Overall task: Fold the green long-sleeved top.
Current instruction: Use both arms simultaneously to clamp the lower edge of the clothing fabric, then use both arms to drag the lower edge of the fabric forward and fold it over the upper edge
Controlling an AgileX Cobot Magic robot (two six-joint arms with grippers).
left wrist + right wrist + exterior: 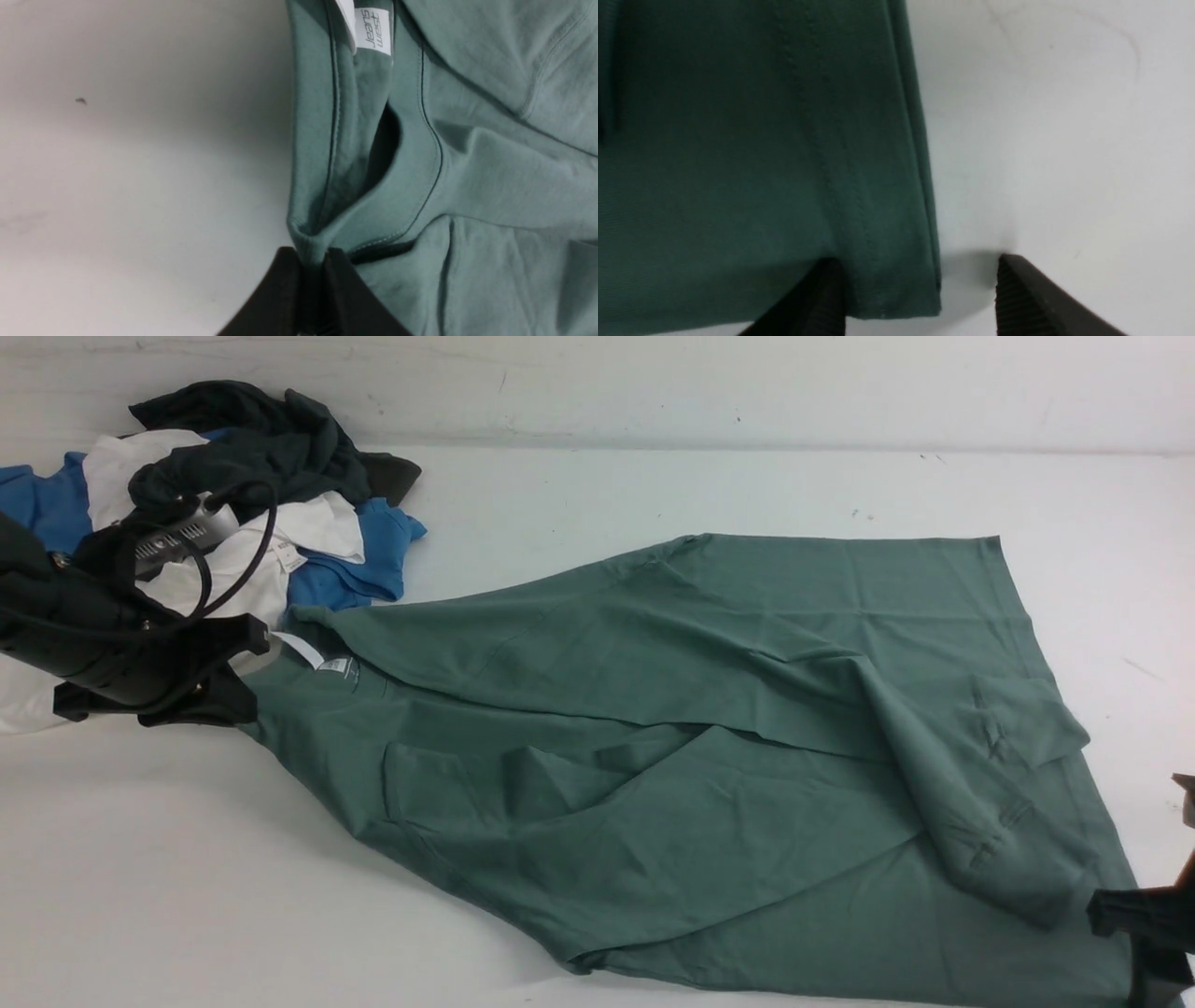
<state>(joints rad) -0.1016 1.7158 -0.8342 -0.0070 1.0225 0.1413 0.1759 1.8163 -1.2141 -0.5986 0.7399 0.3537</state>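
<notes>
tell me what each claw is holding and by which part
Left claw pinches the green top at its collar edge. Right claw holds nothing: jaws open around the hem corner.

At the left edge of the front view the left arm is black and rounded, with a grey ribbed block on top, thin black cables looping around it and small brass-coloured screws. The right gripper has two black wedge-shaped fingers with finely ribbed inner faces.
</notes>
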